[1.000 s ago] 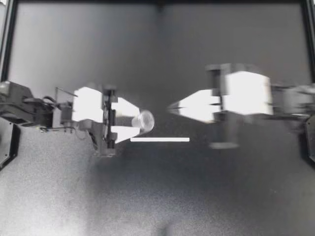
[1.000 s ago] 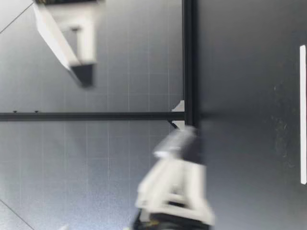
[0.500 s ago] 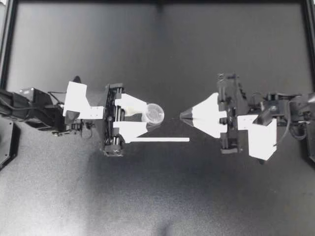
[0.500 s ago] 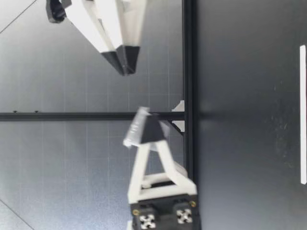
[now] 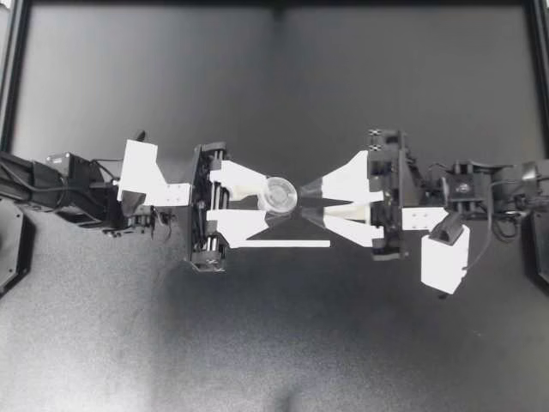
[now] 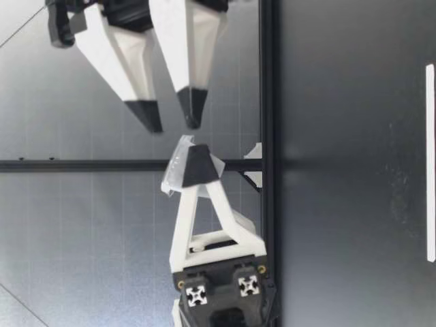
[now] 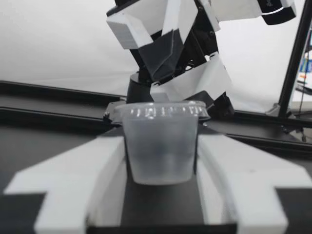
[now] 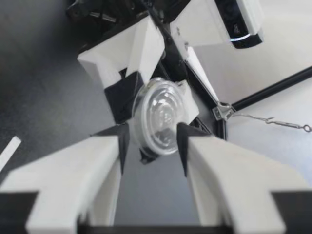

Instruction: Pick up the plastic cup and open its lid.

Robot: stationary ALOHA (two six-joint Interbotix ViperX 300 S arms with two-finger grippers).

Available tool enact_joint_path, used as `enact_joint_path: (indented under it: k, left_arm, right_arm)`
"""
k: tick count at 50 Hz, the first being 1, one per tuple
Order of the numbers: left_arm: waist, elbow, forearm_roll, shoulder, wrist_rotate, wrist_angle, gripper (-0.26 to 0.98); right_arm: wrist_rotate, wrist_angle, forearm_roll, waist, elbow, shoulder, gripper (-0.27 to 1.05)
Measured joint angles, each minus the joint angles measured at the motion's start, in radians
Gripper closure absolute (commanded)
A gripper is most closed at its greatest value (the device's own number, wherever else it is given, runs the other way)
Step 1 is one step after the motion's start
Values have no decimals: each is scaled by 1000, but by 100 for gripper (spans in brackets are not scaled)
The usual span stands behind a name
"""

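Observation:
A small clear plastic cup (image 5: 279, 195) with its lid on is held above the table, my left gripper (image 5: 269, 204) shut on its body from both sides. In the left wrist view the cup (image 7: 161, 146) stands upright between the fingers, lid rim (image 7: 161, 111) on top. My right gripper (image 5: 303, 201) faces it from the opposite side, open, its dark tips just short of the lid. The low view shows the cup (image 6: 174, 172) tilted in my left gripper (image 6: 194, 170), with my right gripper (image 6: 174, 121) spread a little apart from it. The lid (image 8: 163, 117) lies just ahead of my right gripper (image 8: 151, 139).
A white strip (image 5: 279, 244) lies on the dark table just below the grippers, also seen as the strip (image 6: 430, 163) in the low view. Black frame rails (image 5: 10, 77) border the table's sides and back.
My right gripper has opened wide. My left arm has carried the cup toward the middle and turned its lid to face mostly upward.

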Motion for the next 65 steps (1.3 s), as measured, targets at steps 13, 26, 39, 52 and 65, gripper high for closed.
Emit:
enact_joint_path:
  k: [13,26,39,52,65]
  left_arm:
    - [0,0,0,-2,-2,-2,50]
    - [-2,0,25,-2,-12,-3,50]
    - [-5,12,28,-2,-20,-5,50]
    - [-5,6,29,-3,-15,51,51]
    - [-5,8,29,-26,-9,67,51]
  right_arm:
    - [-2,-2,6,2,-11,29,31]
    - [-6,-12,40,-9,-12,15,31]
    - [-29,-75,55,-31,71,-229,31]
    - [-25,-80,110,-35,130,-256,31]
    - [-20,-69,112,-34,130,-192,31]
